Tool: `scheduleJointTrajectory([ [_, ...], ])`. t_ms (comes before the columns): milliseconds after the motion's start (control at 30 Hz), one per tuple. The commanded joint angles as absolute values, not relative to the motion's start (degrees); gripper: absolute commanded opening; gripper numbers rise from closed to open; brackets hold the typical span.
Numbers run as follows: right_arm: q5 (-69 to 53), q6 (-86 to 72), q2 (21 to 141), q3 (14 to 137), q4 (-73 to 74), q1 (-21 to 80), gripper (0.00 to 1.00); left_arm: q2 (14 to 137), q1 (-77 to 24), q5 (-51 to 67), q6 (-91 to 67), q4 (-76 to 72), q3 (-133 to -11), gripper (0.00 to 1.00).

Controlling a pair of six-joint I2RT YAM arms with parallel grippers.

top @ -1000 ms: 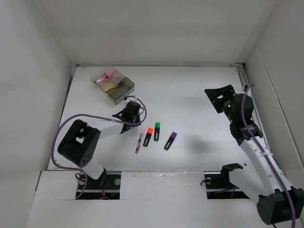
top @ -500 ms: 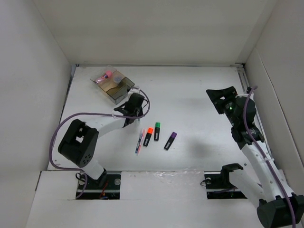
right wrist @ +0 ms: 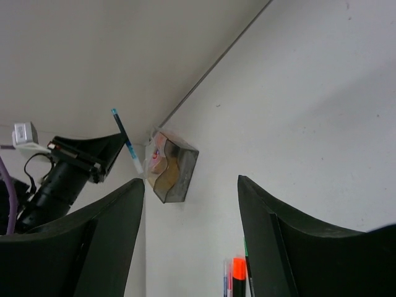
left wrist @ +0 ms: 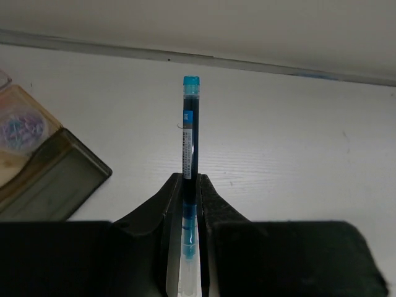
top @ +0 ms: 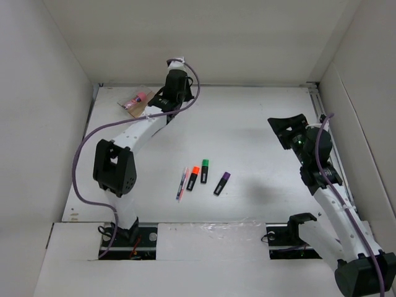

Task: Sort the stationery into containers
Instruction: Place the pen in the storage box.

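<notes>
Left tool [left wrist: 189, 185] has swung up, clamped on bluish pen [left wrist: 189, 117].

pen [left wrist: 189, 124] in left claw [left wrist: 190, 185], up beside the far-left box [right wrist: 173, 170]; highlighters [top: 204, 171] in a row mid-table.

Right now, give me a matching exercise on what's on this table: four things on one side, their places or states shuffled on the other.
1 blue pen
2 purple highlighter
3 orange highlighter
4 right gripper

A open, empty
B clamped in the left gripper
C right end of the row
D beside the pink pen

Pairs: 1-B, 2-C, 3-D, 4-A
</notes>
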State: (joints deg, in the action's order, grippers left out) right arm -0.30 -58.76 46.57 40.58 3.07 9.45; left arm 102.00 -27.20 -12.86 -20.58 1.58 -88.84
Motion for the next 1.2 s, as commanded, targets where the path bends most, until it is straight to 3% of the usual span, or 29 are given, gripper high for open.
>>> scheduleJointTrajectory([
  [0,-0.88,-59.15,46.41,40.43,-0.35,9.76,0.68,106.16,-27.51,-12.92,-10.39,5.62,-96.39,0.03],
  [267,-0.09,-59.15,46.32,39.91,-0.88,9.76,0.68,111.00,-18.91,-2.57,1.05,12.74,-99.67,0.04],
  [533,-0.26,-59.15,45.79,39.90,-0.88,10.28,0.68,109.69,-11.17,0.18,3.78,12.74,-92.55,0.03],
  [1000,-0.26,-59.15,46.32,39.90,-0.88,10.28,0.68,115.66,-11.16,-1.93,6.77,13.36,-94.84,0.00],
  [1167,-0.26,-59.15,46.32,39.90,-0.88,10.28,0.68,115.14,-11.16,-2.72,6.77,12.74,-94.31,0.04],
])
